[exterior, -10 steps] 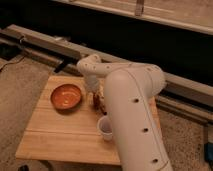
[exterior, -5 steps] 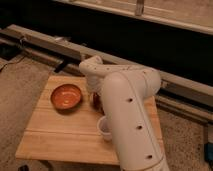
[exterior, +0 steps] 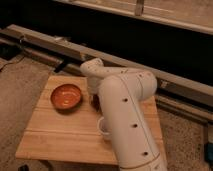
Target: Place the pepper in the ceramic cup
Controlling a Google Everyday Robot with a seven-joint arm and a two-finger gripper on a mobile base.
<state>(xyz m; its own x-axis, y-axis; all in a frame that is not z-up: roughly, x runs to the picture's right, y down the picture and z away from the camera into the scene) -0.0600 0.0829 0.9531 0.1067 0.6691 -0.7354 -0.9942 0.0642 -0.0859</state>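
While the white arm (exterior: 125,125) rises from the lower right of the frame and bends toward the centre, its pincer (exterior: 93,98) hangs low over the wooden worktop (exterior: 60,135), just right of the orange bowl (exterior: 66,96). Whether the pincer is released or clenched cannot be told. The pepper (exterior: 95,103) shows only as a dark red bit at the pincer's lower end. The pale cup (exterior: 103,128) stands below it in the frame, partly hidden behind the arm.
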